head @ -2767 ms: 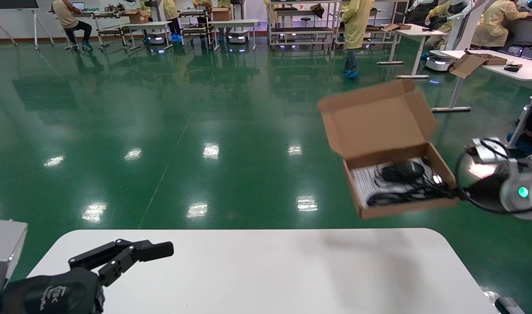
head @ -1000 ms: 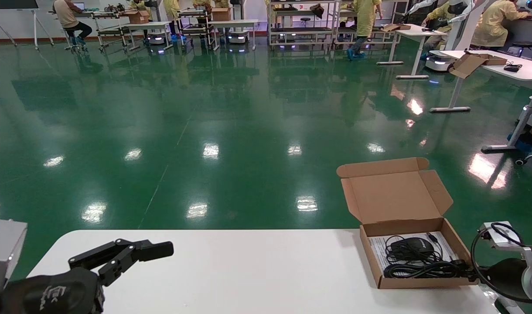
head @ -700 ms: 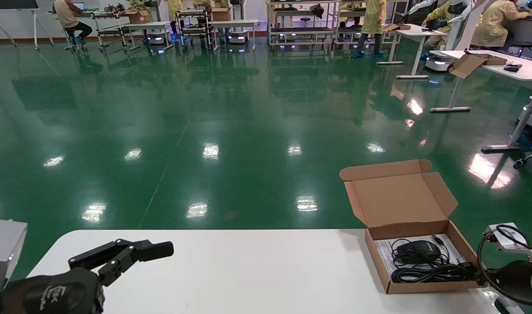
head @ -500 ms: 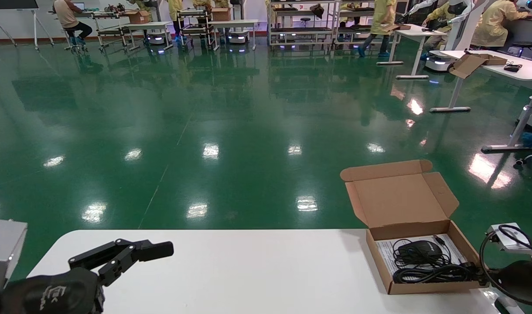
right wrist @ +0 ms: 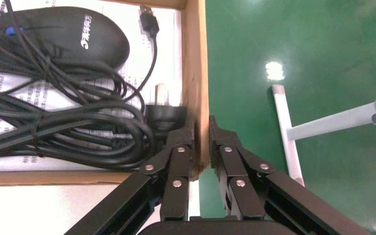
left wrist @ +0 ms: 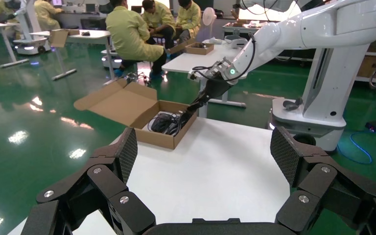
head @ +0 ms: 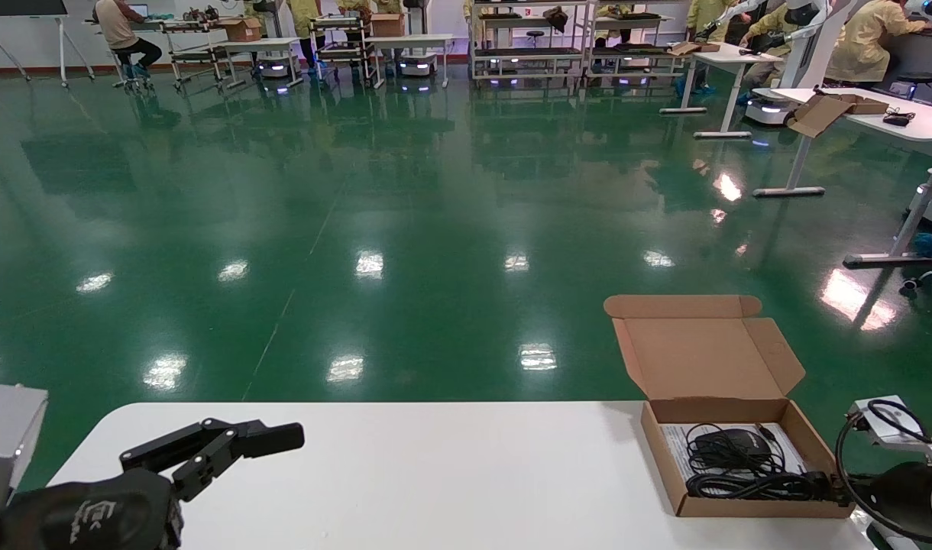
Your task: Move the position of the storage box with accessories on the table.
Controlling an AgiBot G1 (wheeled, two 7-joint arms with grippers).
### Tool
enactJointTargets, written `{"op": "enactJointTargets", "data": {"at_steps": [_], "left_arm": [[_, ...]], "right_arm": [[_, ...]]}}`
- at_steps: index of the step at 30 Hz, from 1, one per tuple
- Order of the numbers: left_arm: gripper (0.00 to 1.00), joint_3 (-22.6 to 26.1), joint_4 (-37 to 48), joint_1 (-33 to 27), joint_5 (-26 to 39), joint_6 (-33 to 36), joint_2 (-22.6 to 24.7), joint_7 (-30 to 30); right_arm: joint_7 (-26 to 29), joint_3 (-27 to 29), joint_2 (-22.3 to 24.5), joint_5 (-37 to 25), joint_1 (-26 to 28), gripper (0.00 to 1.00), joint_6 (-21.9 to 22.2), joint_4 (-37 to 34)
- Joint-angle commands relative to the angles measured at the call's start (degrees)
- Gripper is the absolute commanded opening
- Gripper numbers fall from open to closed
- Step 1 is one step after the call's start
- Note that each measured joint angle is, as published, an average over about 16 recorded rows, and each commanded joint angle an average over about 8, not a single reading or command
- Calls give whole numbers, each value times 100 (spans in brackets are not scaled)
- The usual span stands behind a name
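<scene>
Storage box point(head: 749, 509) sits at table's point(head: 451, 473) right edge.

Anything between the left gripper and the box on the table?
Nothing visible. Bare table lies between the left gripper and the storage box at the far right corner, where the right gripper pinches its side wall.

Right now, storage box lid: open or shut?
Open. The storage box lid stands up behind the tray, mouse and cable coil exposed; right gripper pinches its side wall.
</scene>
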Motion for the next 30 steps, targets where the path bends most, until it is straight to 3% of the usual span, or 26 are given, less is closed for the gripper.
{"op": "enactJointTargets", "data": {"at_steps": [1,19,30], "left_arm": [[100,0,0,0,0,0,0,0],[100,0,0,0,0,0,0,0],[100,0,0,0,0,0,0,0]], "right_arm": [[-30,4,3,5,-2,100,23,6],[-522,317,125,436,250,100,229,273],[-528,1080,194,1529,644,100,-402,597]]}}
